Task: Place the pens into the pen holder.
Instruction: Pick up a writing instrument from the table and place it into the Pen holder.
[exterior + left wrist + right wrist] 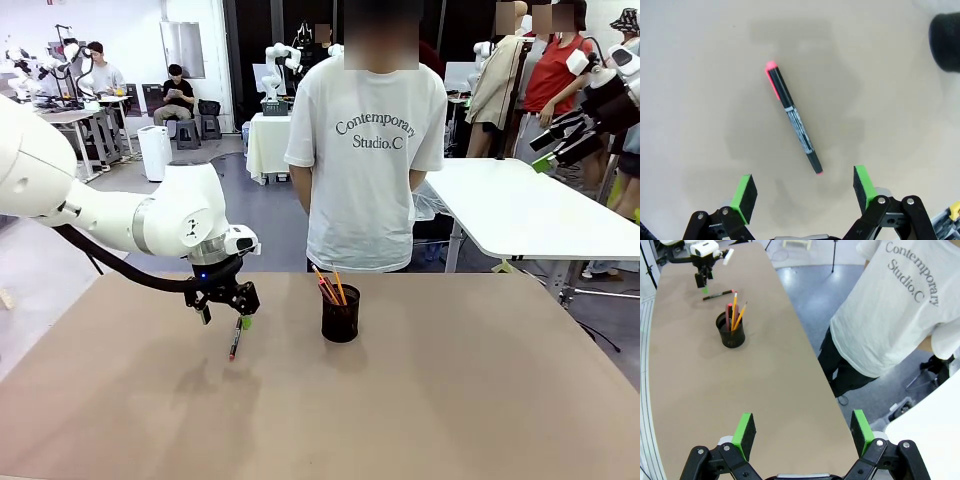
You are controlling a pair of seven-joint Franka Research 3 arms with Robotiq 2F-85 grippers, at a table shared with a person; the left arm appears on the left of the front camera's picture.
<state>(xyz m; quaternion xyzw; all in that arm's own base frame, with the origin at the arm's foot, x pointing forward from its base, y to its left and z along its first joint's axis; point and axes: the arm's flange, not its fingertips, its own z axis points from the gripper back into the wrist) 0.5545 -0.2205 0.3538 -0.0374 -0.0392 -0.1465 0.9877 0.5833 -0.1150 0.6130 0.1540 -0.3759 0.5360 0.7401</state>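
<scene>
A dark pen (793, 122) with red ends lies flat on the tan table (450, 400); it also appears as a thin stick (235, 339) left of the holder and as a small dark line (717, 295). My left gripper (226, 313) hovers open just above it, green pads (745, 194) apart, the pen's near tip between them. The black mesh pen holder (340, 313) stands mid-table, holding a yellow-orange pencil and red-ended pens (734, 315). My right gripper (802, 432) is open, high over the table's right end, with nothing between its fingers.
A person in a white T-shirt (375, 150) stands at the far edge behind the holder, hands not over the table. A white table (530, 210) stands at the back right. The holder's rim (946, 35) shows at the top right of the left wrist view.
</scene>
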